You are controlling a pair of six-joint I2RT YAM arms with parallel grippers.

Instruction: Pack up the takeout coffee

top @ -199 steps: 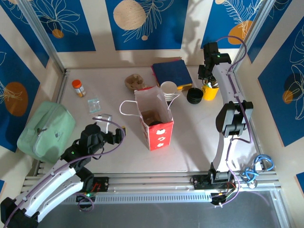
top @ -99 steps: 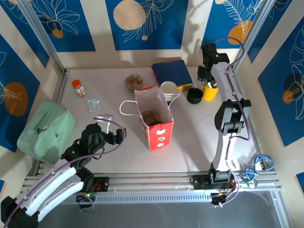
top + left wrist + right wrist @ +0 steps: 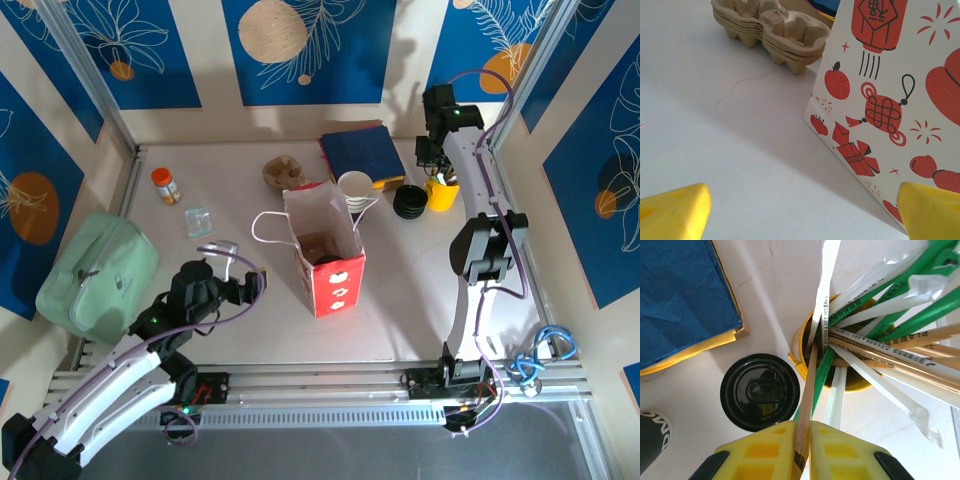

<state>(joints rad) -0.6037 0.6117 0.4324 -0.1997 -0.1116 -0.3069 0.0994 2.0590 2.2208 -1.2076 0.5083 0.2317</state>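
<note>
We found a stack of paper cups (image 3: pixel 355 185) standing upright on the table (image 3: pixel 420 290), its round mouth open and white inside. It was just behind the far right corner of the gift bag (image 3: pixel 338 280), not in it. The lids (image 3: pixel 760 391), a short stack of glossy black plastic discs with a raised oval in the middle, lay flat on the table. They were between the paper cups and the yellow cup (image 3: pixel 798 365), just beside the yellow one.

The right gripper (image 3: pixel 802 442) hung over the yellow cup, its blocky yellow fingers pressed together on one thin paper-wrapped stick (image 3: pixel 809 390). The stick was tan low down and white with small print higher up. Around it the yellow cup bristled with green straws in clear sleeves, white paper sleeves and bare wooden sticks, too crowded for us to count.

The left gripper (image 3: pixel 802 212) sat low over the table, its two yellow fingertips wide apart with nothing between them. It faced the bag's printed side, smooth white paper with red lanterns, knots and oranges.

There was one bag, tall and boxy, open at the top, with two white loop handles. Beyond it lay the cup carrier (image 3: pixel 775 30) of rough brown moulded pulp. Its edge was layered like several nested together, though we could not tell how many.

We also counted one pile of blue napkins (image 3: pixel 680 290) with a yellow layer beneath, one soft green pouch (image 3: pixel 97 275), one orange-capped bottle (image 3: pixel 165 185) and one small clear packet (image 3: pixel 198 220).
</note>
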